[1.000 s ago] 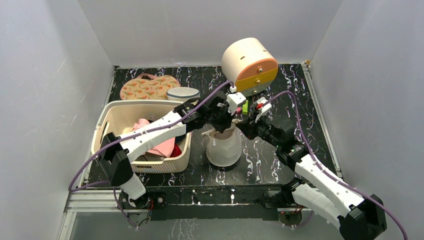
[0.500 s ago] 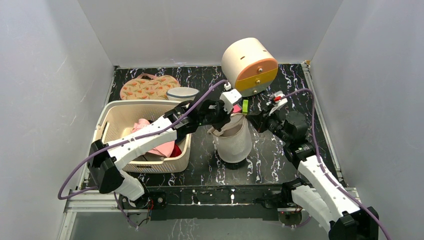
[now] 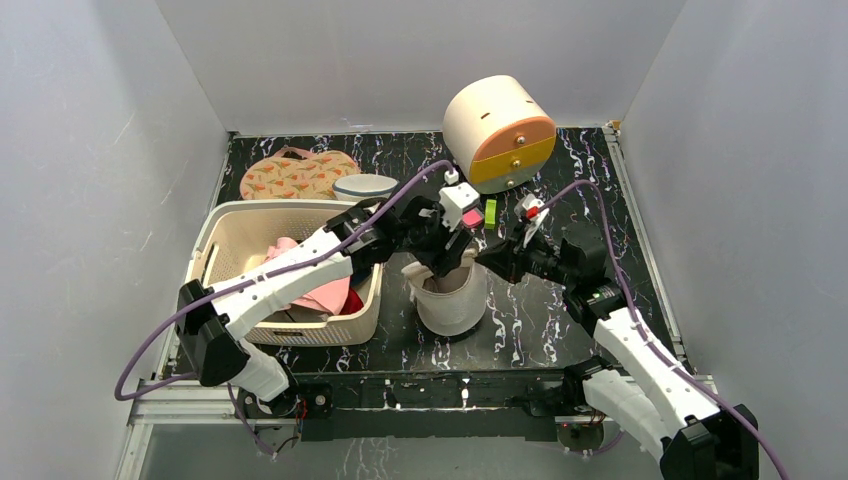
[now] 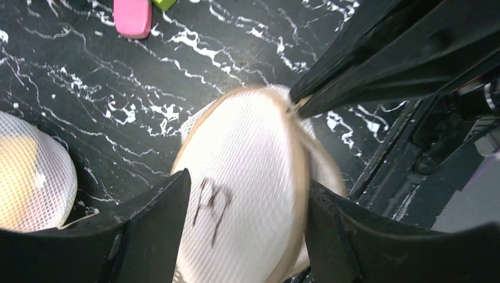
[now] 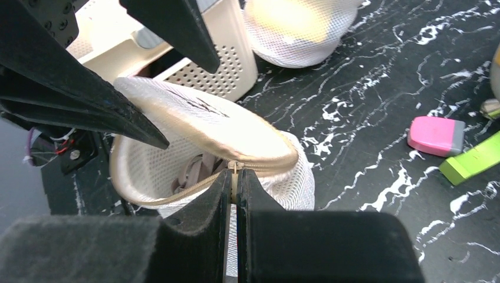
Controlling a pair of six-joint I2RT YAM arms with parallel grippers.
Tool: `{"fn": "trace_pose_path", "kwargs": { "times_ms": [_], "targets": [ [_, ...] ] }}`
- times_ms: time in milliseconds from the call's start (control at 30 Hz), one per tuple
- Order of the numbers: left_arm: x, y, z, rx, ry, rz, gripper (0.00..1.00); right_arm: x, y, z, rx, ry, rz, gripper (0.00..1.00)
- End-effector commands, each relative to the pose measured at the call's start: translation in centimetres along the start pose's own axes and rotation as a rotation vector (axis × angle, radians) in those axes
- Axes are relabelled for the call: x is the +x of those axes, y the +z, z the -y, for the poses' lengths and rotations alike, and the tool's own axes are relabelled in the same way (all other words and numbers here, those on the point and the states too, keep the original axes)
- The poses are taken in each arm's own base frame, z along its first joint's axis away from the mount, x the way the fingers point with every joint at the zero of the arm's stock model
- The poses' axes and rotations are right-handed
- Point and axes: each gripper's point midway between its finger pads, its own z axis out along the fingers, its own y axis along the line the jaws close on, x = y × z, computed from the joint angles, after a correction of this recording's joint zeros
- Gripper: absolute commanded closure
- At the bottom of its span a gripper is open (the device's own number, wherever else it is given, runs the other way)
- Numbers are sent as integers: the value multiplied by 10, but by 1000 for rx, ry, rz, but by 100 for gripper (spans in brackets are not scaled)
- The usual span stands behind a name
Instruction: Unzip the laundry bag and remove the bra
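The laundry bag (image 3: 450, 298) stands on the black marbled table, its zip partly undone. Its round lid (image 4: 247, 188) with the black bra drawing is tipped up on edge. My left gripper (image 4: 246, 230) is open, its fingers either side of the lid without pinching it. From the right, my right gripper (image 5: 234, 177) is shut on the zip pull (image 5: 236, 167) at the bag's rim. Through the gap, greyish-pink straps of the bra (image 5: 194, 171) show inside the bag (image 5: 177, 159). In the top view both grippers meet above the bag, left (image 3: 447, 255) and right (image 3: 487, 258).
A cream basket (image 3: 225, 232) holding pink clothes stands left of the bag. Behind it lie a floral pouch (image 3: 295, 175) and a round white tub (image 3: 365, 186). A cream and orange drum (image 3: 500, 130) sits at the back. A pink eraser (image 5: 436, 134) and a green block (image 5: 474, 159) lie close by.
My left gripper has opened and let go of the lid. The bag has shifted back to the left and settled lower, and my right gripper came back with it, still pinching the zip pull.
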Motion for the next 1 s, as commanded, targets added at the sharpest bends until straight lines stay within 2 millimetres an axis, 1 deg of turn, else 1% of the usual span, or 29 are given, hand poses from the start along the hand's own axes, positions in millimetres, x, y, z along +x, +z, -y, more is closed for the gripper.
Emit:
{"fn": "trace_pose_path", "kwargs": {
  "times_ms": [0, 100, 167, 200, 267, 367, 400, 433, 467, 500, 533, 600, 633, 667, 700, 733, 767, 800, 833, 867, 900, 967],
  "targets": [
    [-32, -18, 20, 37, 57, 51, 34, -43, 2, -24, -91, -74, 91, 100],
    [-32, -13, 24, 20, 96, 13, 25, -51, 2, -27, -97, -59, 111, 100],
    [-28, -10, 25, 20, 111, -10, 23, -58, 2, -29, -99, -56, 122, 100],
    [-26, -8, 23, 7, 109, -20, 24, -61, 2, -29, -102, -57, 123, 100],
    [-21, -5, 17, -25, 105, -45, 32, -64, 2, -28, -93, -54, 114, 100],
    [-17, -8, 13, -48, 88, -38, 34, -65, 3, -24, -71, -53, 105, 100],
    [-13, -8, 15, -42, 79, -32, 33, -64, 3, -24, -70, -52, 102, 100],
    [-14, -11, 19, -22, 63, -3, 35, -63, 3, -25, -78, -50, 98, 100],
    [-10, -10, 18, -25, 45, 2, 48, -60, 4, -26, -87, -46, 91, 100],
    [-11, -10, 16, -40, 43, 8, 65, -55, 5, -23, -76, -35, 76, 100],
    [-13, -10, 13, -52, 58, 15, 74, -52, 5, -19, -56, -34, 68, 100],
    [-15, -12, 9, -63, 109, 27, 97, -47, 7, -5, 16, -14, 55, 100],
    [-16, -12, 7, -69, 140, 32, 100, -43, 8, 5, 56, 1, 46, 100],
    [-17, -12, 4, -80, 166, 40, 100, -40, 9, 17, 103, 25, 41, 100],
    [-18, -13, 2, -89, 197, 51, 100, -36, 7, 34, 167, 57, 39, 100],
    [-22, -15, -2, -106, 221, 78, 100, -39, -4, 66, 287, 108, 88, 100],
    [-24, -18, 0, -92, 244, 110, 100, -35, -14, 90, 364, 157, 131, 100],
    [-29, -19, 2, -81, 260, 153, 100, -34, -20, 105, 401, 178, 165, 100],
    [-28, -21, 4, -72, 269, 186, 100, -25, -24, 118, 431, 213, 159, 100],
    [-27, -17, 5, -68, 271, 203, 100, -20, -26, 125, 445, 227, 160, 100],
    [-32, -23, 6, -67, 275, 248, 100, -18, -28, 128, 444, 232, 162, 100],
    [-32, -22, 9, -50, 284, 284, 100, -17, -27, 127, 416, 198, 169, 100]
  ]
}}
